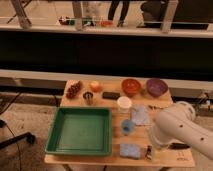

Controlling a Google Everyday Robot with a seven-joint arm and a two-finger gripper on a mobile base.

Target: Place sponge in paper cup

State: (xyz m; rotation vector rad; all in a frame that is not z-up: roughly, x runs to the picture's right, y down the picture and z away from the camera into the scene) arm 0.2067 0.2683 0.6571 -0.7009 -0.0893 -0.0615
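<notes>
We spot the sponge [130,150] flat at the table's front edge, not in the paper cup [124,103]. Gripper [148,153] sits just beside it, open or closed we can't tell. Green tray [80,131] holds nothing.

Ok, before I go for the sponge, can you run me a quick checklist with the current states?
1. Sponge lying free, nothing on it: ok.
2. Paper cup upright, mouth up: ok.
3. Paper cup empty inside: cannot tell.
4. Pincer centred over the sponge: not ok. It hovers beside the sponge, on the arm's side.
5. Straight path from sponge to paper cup free: not ok. A small blue item stands between them.
</notes>
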